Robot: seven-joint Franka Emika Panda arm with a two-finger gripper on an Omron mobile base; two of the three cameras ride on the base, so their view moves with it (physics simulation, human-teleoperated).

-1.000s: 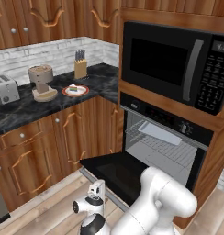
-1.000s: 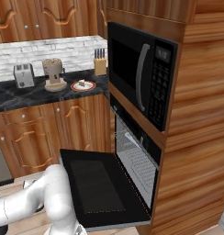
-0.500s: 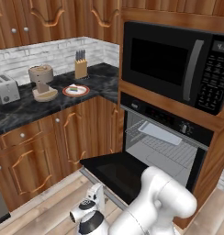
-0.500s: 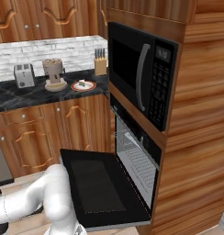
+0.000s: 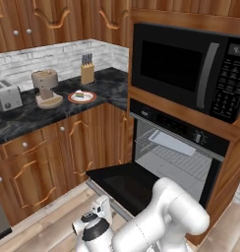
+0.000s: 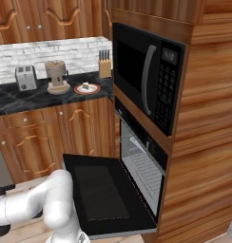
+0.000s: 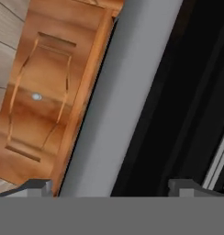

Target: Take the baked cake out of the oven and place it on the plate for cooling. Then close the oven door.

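- Plate (image 5: 82, 97): round, white with red-orange rim, standing on the desk (image 5: 23, 115) between the coffee grinder (image 5: 45, 88) and the knife block (image 5: 86, 74).
- Baked cake (image 5: 80, 95): small greenish piece lying on the plate, much smaller than it; also seen on the plate from the right base view (image 6: 86, 86).
- Oven (image 5: 178, 152): black wall unit built into wood cabinetry under the microwave (image 5: 191, 69); cavity exposed, wire rack (image 5: 183, 160) inside, a pale flat tray on the rack.
- Oven door (image 5: 124, 184): dropped down flat, dark inner glass facing up; lies level in the right base view (image 6: 101, 192).
- End effector (image 7: 111, 186): fingers spread wide with nothing between them, pointed at the door's grey edge, with black panel on one side and a wooden cabinet front on the other.
- Desk: dark marbled stone running along the wall; also carries a silver toaster (image 5: 6, 94).
- Room: reddish wood cabinets above and below, pale brick backsplash (image 5: 53, 56), light plank floor (image 5: 48, 231).
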